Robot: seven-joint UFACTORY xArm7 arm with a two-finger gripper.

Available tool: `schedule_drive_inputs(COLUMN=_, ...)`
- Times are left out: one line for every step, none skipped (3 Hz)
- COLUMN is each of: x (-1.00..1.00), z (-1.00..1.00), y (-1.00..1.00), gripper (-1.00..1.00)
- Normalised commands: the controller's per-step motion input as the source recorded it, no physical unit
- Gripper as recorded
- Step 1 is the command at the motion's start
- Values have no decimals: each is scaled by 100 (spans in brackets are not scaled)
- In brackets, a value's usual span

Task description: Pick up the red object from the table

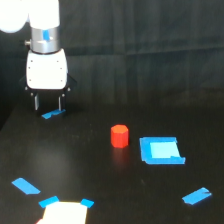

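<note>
Red-orange matte cylinder, the red object [119,136], upright on black table [100,175], pincer [48,103] spread, well apart

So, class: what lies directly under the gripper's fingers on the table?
Below the gripper, which is open and empty, a short blue tape strip lies on the black table. The red object stands apart, towards the exterior view's right.

Matte black table, plastic-looking parts, slightly shiny tape.
The broad black table [150,90] looks smooth and matte with a faint sheen; the small red-orange cylinder [119,136] is plain and matte; the white gripper [48,104] housing looks like glossy moulded plastic; the flat blue square patch [161,150] reflects light.
</note>
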Motion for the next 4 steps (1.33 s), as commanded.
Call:
schedule_drive_inputs(x=100, z=-100, y=-100, gripper=100)
schedule_drive_inputs(x=100, z=-45, y=-100, gripper=100)
schedule_drive_inputs(x=100, z=-53, y=28, gripper=-45)
schedule_drive_inputs(x=100, z=-22, y=-100, gripper=100)
